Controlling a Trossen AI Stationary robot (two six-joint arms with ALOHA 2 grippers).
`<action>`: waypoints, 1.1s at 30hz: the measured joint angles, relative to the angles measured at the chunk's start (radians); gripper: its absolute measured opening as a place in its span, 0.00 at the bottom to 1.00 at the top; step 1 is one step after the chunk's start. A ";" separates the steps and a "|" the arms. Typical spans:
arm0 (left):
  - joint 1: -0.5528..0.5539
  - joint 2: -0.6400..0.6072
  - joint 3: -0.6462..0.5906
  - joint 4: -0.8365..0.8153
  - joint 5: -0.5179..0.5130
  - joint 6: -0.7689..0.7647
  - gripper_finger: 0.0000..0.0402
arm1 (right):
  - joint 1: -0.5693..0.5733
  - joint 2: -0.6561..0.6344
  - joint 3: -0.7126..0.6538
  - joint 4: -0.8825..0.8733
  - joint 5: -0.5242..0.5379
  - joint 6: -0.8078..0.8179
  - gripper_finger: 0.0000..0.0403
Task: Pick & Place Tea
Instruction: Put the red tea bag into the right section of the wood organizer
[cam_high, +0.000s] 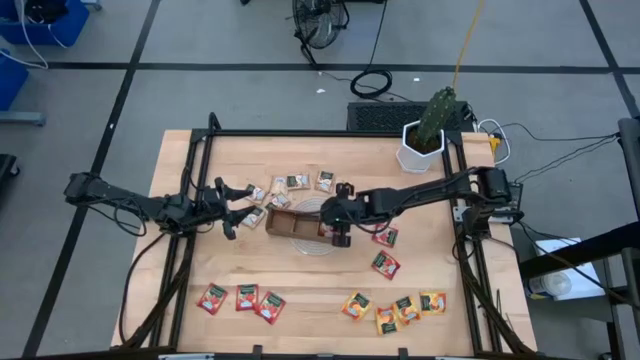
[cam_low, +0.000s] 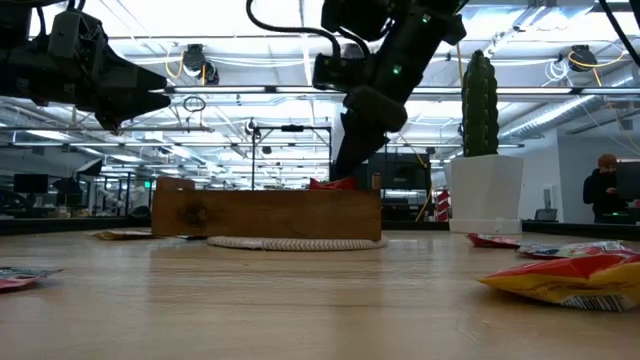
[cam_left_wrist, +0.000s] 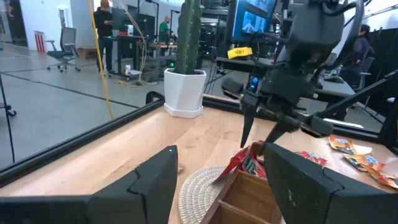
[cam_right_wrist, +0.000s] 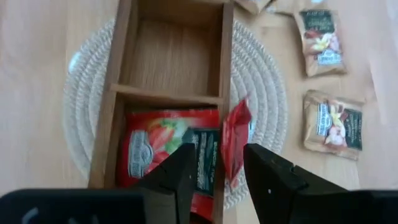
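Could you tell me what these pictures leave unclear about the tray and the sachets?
- Tray: in the high view the right gripper covers its right end.
- Red sachet at the tray wall: in the right wrist view, whether the fingers touch it cannot be told.
- Tray compartments: in the low view the front wall hides them.
- Sachet labels: too small in the high view.

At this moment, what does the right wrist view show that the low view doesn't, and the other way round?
Only the right wrist view shows inside the wooden tray: one red sachet lies flat in a compartment, the next compartment is bare, and a second red sachet stands on edge at the tray wall between the right hand fingers, which stand apart. Beige sachets lie beside the mat.

Only the low view shows the cactus pot, the raised left hand and a person behind.

Both show tray, woven mat and right hand.
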 joint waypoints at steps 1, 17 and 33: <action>0.000 0.000 0.000 0.000 0.000 0.000 0.60 | 0.000 0.000 -0.001 -0.001 0.001 -0.001 0.30; 0.000 0.000 0.000 0.000 0.000 0.000 0.60 | -0.021 -0.002 -0.077 0.074 0.051 -0.024 0.27; 0.000 0.000 0.000 0.000 0.000 0.000 0.60 | 0.014 -0.022 -0.079 0.078 0.089 -0.080 0.01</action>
